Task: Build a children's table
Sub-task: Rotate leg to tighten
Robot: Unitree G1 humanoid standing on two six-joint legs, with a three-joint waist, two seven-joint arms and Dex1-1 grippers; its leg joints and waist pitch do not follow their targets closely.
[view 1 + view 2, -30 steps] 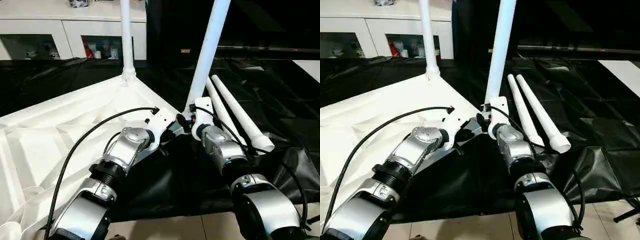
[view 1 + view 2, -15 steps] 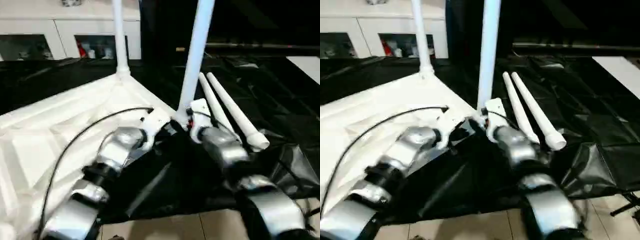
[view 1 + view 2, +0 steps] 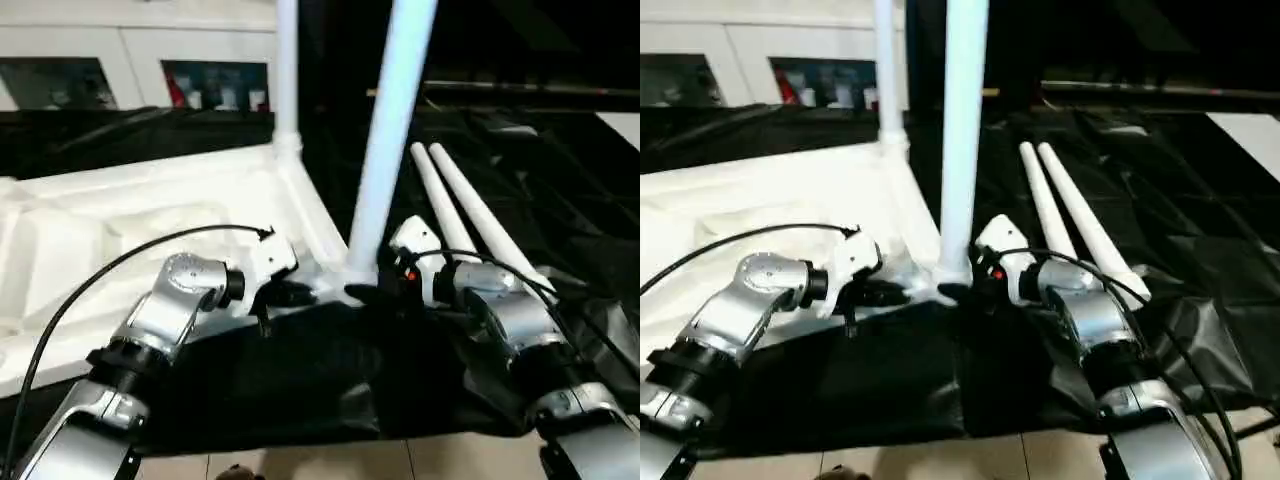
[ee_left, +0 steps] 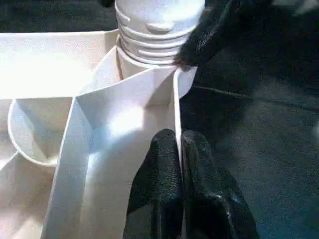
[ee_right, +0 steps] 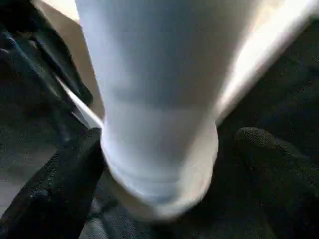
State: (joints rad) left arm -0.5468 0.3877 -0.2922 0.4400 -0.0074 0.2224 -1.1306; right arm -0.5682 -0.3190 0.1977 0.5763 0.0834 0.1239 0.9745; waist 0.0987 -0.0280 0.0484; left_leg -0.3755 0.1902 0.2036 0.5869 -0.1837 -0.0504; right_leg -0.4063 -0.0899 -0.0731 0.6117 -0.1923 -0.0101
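The children's table top point(image 3: 120, 230) lies upside down on the left, white and ribbed. One leg point(image 3: 286, 70) stands in its far corner socket. A second leg point(image 3: 393, 130) stands in the near corner socket point(image 4: 149, 50). Two loose legs point(image 3: 470, 215) lie side by side on the black cover to the right. My left gripper point(image 4: 178, 137) is shut on the thin rim wall point(image 4: 175, 99) beside the near socket. My right gripper point(image 5: 159, 164) is open, with its fingers point(image 5: 55, 194) spread on either side of the near leg's base point(image 5: 154, 149).
A white cabinet point(image 3: 120, 60) with glass doors stands at the back. The black-covered work table point(image 3: 330, 380) ends at a front edge near me, with pale floor point(image 3: 450, 462) below. A black cable point(image 3: 90, 290) loops over my left forearm.
The view has shifted. My right gripper's fingers have spread apart around the near leg's base, and that leg now stands straighter. My left gripper keeps its pinch on the rim.
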